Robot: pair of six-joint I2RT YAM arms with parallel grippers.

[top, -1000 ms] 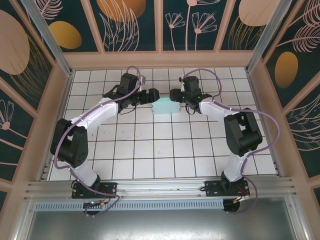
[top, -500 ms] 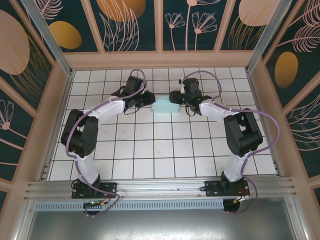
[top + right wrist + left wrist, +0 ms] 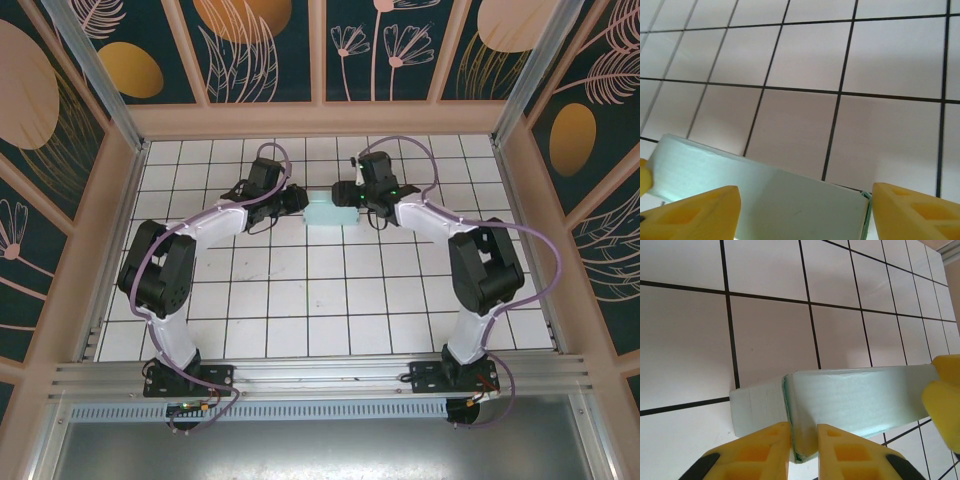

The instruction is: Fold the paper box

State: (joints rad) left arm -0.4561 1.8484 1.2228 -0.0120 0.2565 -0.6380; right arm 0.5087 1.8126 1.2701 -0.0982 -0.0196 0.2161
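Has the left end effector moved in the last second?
Yes: the left end effector moved down towards the table tiles, now clamping the paper box.

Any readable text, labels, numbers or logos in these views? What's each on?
None readable in any view.
The paper box is plain pale card, with no print on the faces shown.
The tiled table has black grid lines and no writing.
The wall panels carry leaf and flower patterns, no words.
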